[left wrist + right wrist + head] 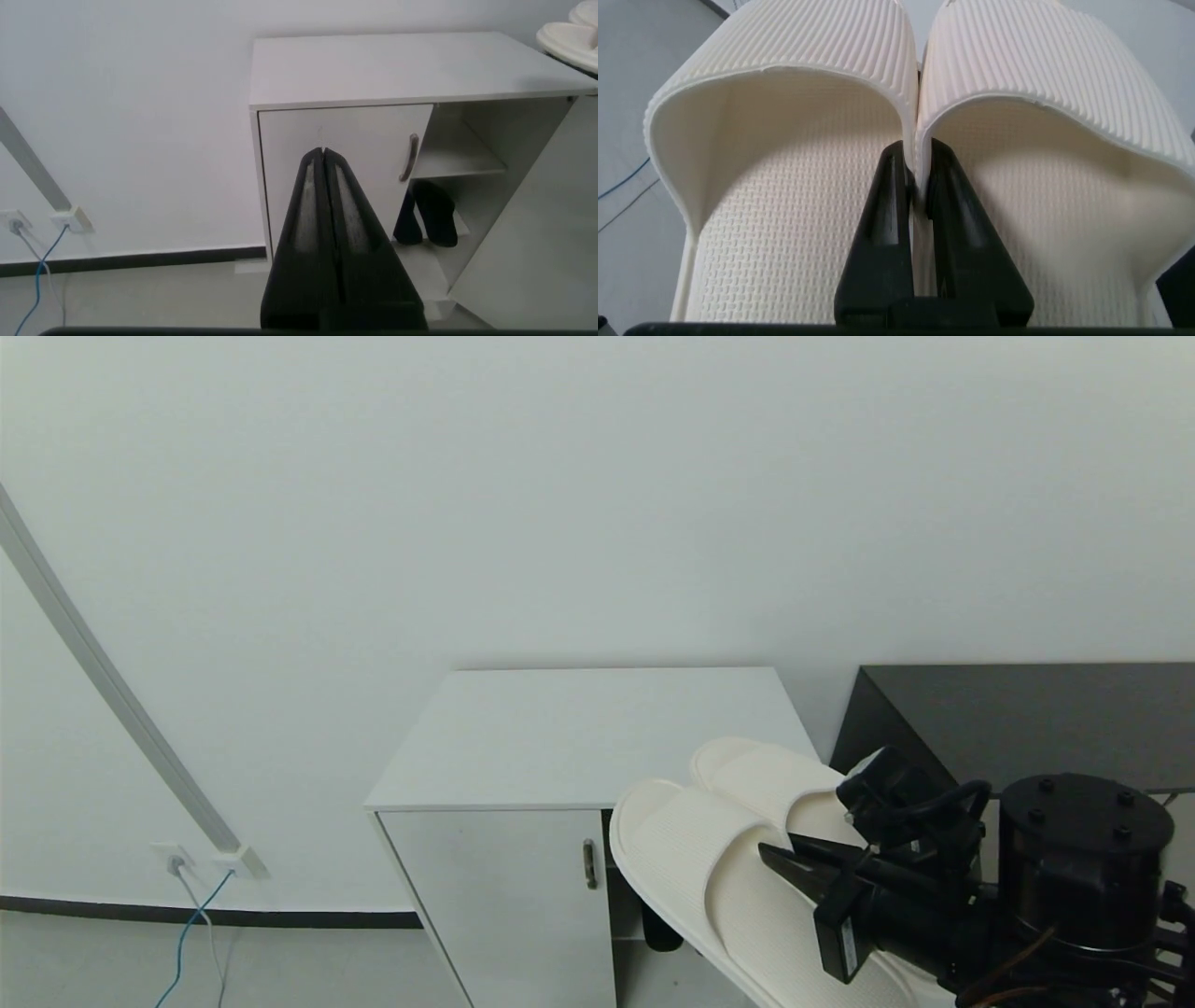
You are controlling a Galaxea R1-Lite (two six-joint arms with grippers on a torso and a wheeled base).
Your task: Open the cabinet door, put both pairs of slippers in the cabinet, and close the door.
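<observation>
The cabinet (579, 737) stands against the wall with its left door (504, 896) closed, handle (589, 863) upright at the inner edge; the right half is open, which the left wrist view shows plainly, with a shelf (458, 163) across it and a dark pair of slippers (432, 215) standing below that shelf; so by my reckoning the door is dealt with and one pair is already home.

The white slippers (709, 859) are up in the air in front of the open side, just right of the handle, toes pointing up and towards the cabinet. The right gripper (766, 851) has its jaws pinched narrow on the two inner edges where the slippers meet, seen close in the right wrist view (917, 163); one grip carries both, side by side, which I take to be the reason for holding them at the seam. The right arm comes in low from the right, forearm angled up and leftwards, wrist tipped so the soles face down and away.

The left gripper (323, 159) hangs back from the cabinet front, facing the closed door, jaws pressed together on nothing; it looks placed to stay out of the way. A dark desk (1027, 719) sits to the right of the cabinet.
</observation>
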